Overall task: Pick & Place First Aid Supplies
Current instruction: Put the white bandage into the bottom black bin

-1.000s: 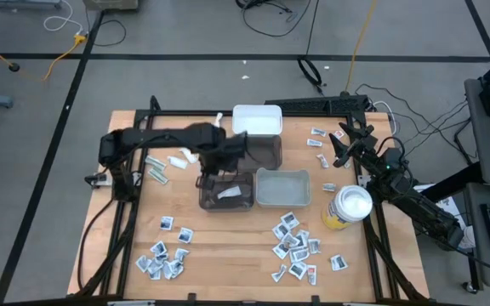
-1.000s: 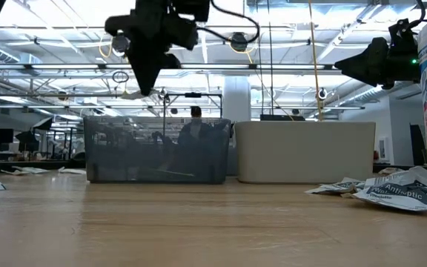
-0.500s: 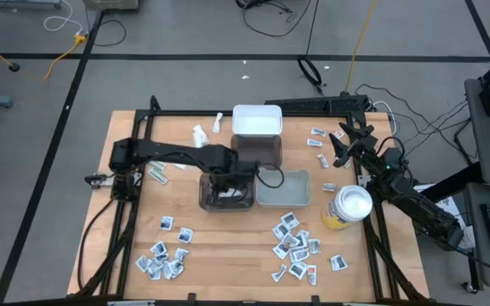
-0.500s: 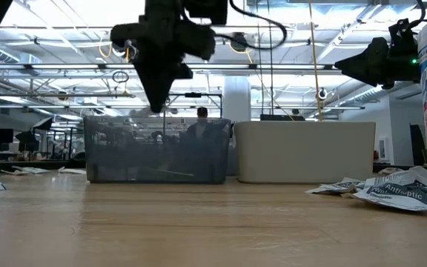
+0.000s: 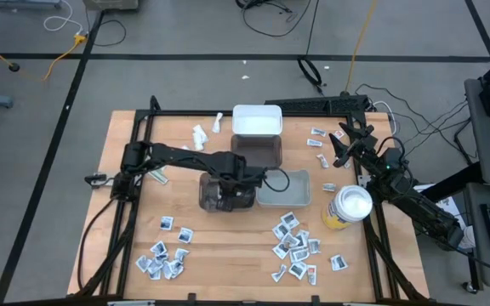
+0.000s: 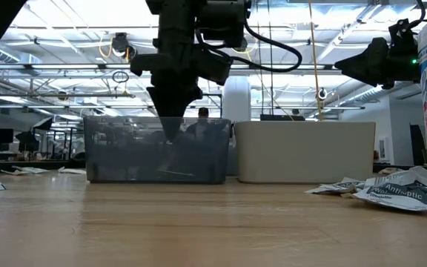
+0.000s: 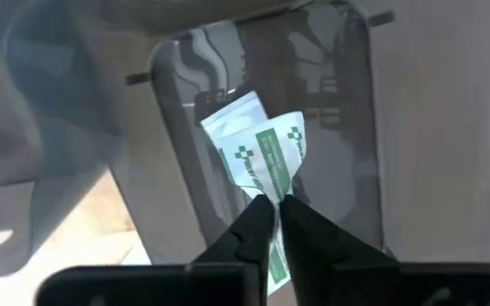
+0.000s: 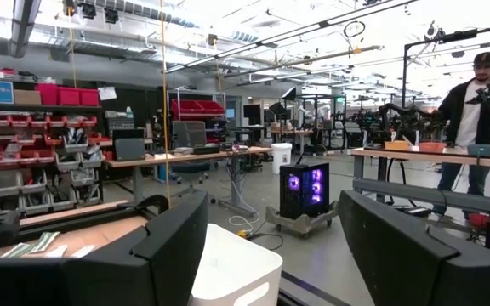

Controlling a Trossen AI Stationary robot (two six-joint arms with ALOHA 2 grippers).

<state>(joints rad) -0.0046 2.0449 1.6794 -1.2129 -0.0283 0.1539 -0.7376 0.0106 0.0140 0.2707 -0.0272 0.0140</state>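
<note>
Left wrist view: the left claw (image 7: pixel 272 206) reaches into the dark bin (image 5: pixel 225 192), its fingers pinched narrow on a white packet with green print (image 7: pixel 258 153) held above the bin's floor. The right claw (image 5: pixel 341 144) hangs spread wide, empty, above the surface's (image 5: pixel 228 255) far right corner.

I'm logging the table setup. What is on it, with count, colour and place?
Bins: four; white at the far edge, dark before it, smoky centre, pale beside it.
Canister: one, yellow, white lid, right edge.
Packets: dozens, white; piles near left and near right, some far right, strips far left.
Left pincer: over the smoky bin, fingers nearly together on a green-printed packet.
Right pincer: open, far right, waiting.
</note>
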